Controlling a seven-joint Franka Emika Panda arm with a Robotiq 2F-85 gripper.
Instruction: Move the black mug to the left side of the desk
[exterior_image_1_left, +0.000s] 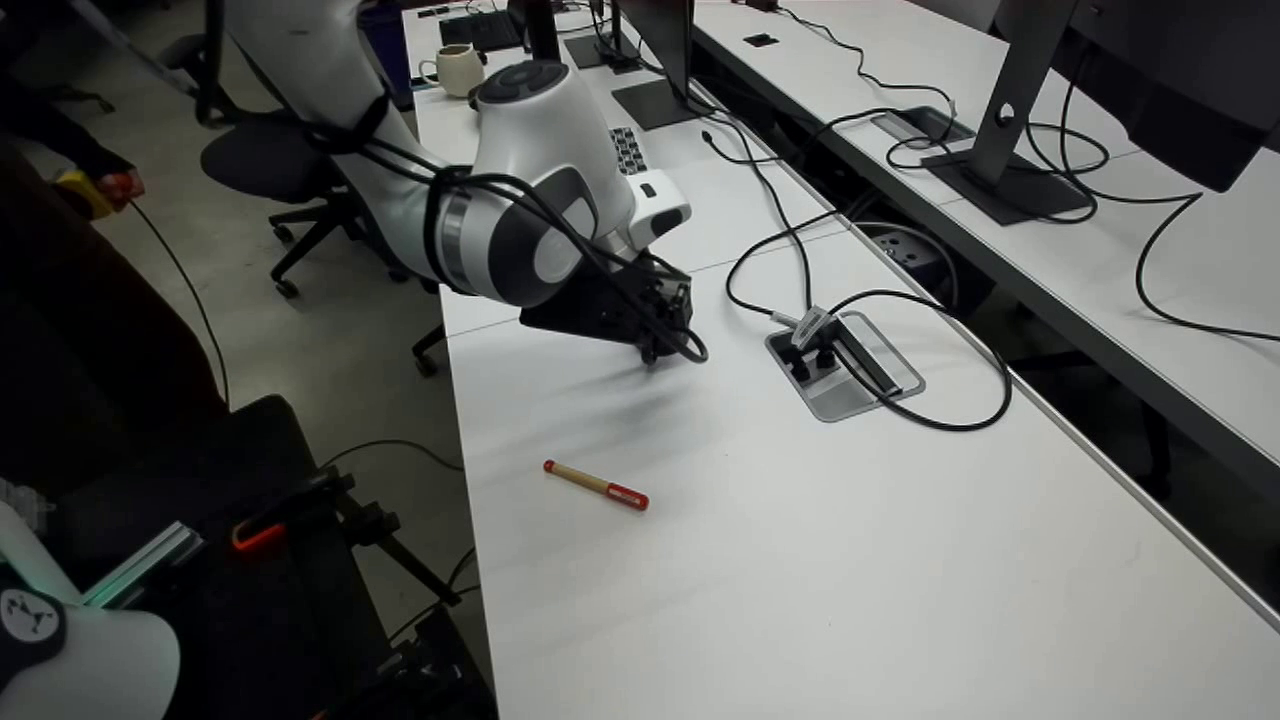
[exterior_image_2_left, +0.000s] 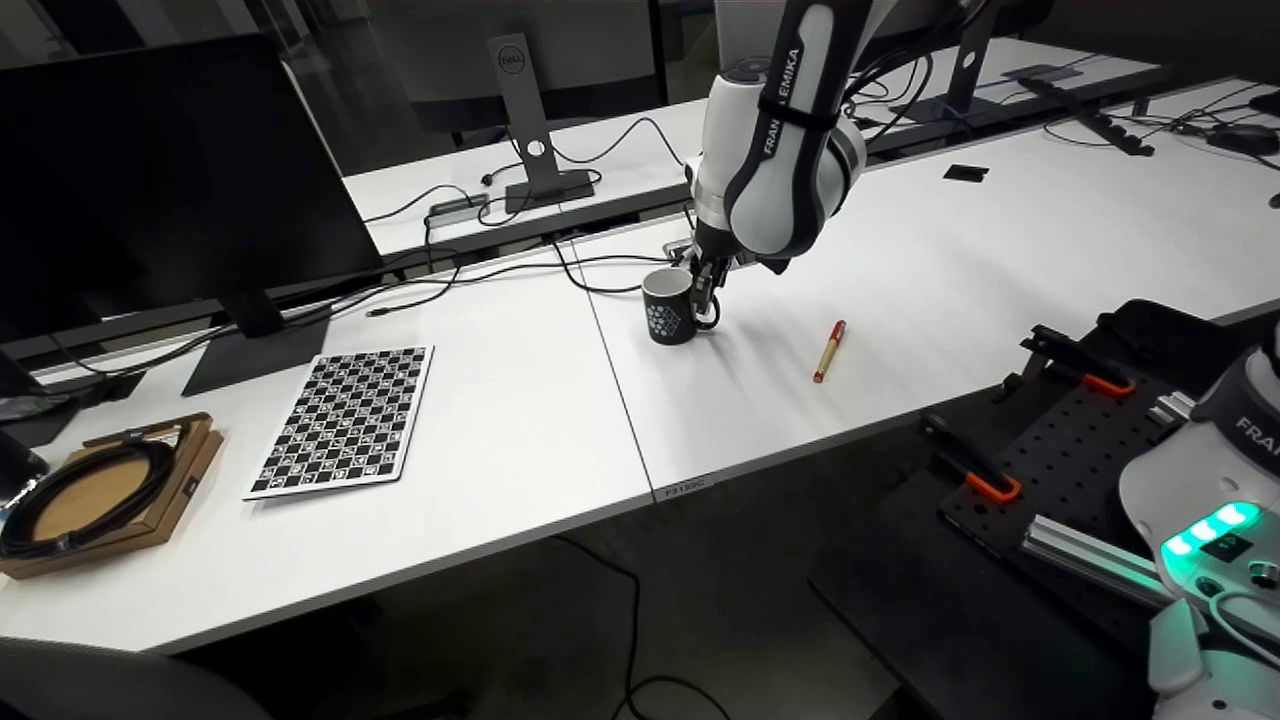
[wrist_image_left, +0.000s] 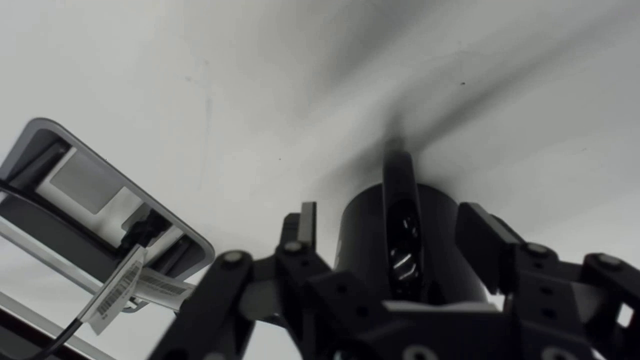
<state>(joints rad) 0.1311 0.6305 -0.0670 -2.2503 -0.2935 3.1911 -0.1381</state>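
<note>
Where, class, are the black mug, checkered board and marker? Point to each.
Black mug (wrist_image_left: 403, 237), in the wrist view: on its handle.
Checkered board (exterior_image_2_left: 343, 420), in an exterior view: mid-pattern.
Marker (exterior_image_1_left: 594, 484), in an exterior view: on its tan barrel.

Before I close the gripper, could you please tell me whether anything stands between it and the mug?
Nothing visible does. In the wrist view, the mug and its handle show in the gap of the open gripper, with nothing in front of them. The cable port lies off to one side, outside that gap.
</note>
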